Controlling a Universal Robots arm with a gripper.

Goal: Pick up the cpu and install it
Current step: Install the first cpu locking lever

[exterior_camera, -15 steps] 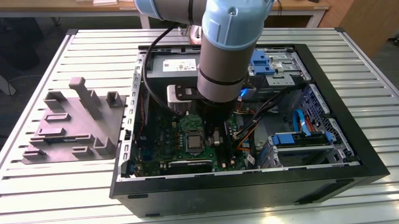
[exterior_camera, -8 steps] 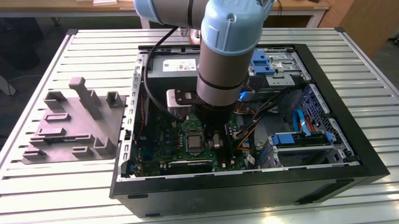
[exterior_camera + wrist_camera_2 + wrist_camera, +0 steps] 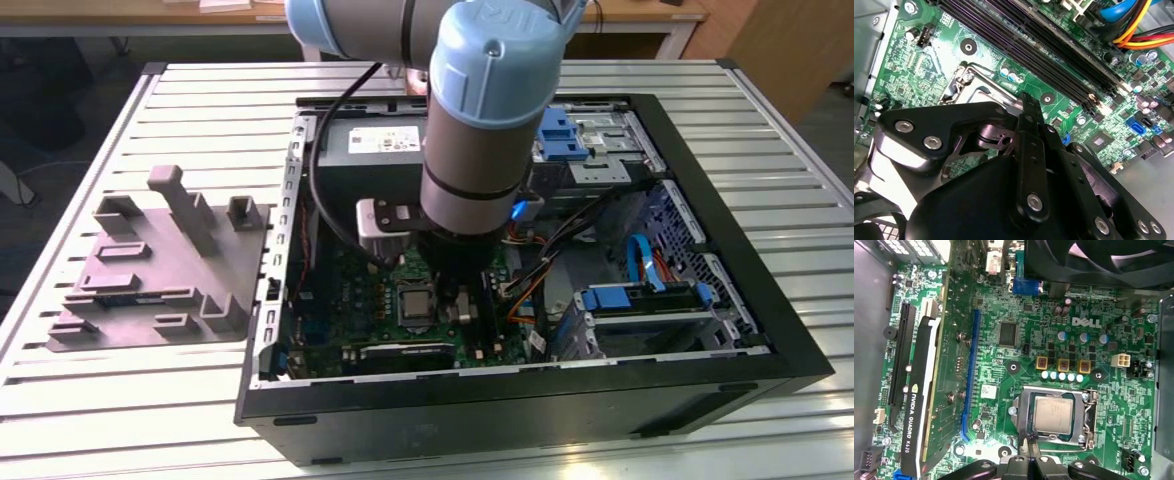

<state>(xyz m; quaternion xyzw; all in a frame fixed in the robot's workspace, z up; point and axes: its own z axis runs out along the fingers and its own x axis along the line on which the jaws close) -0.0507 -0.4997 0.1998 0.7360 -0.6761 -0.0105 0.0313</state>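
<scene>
Jaws of the gripper look pressed together in the first wrist view, the two fingertips side by side with nothing between them, hanging just over the edge of the socket. In the second wrist view the gripper's dark linkage covers most of the socket; one slim finger points down at its metal frame.

Just past the fingertips, the cpu lies flat inside the socket, silvery top up, square to the frame and apart from the jaws. By that I judge the pick and the placing done: the chip is in its seat and nothing is being carried. Whether the retaining frame is latched over it I cannot tell; if not, that is what is left.

Farther out on the green motherboard stand a row of capacitors and, well apart from the socket, a graphics card.

In the exterior view the arm reaches down into the open computer case, which rests on the slatted table beside a grey fixture.
</scene>
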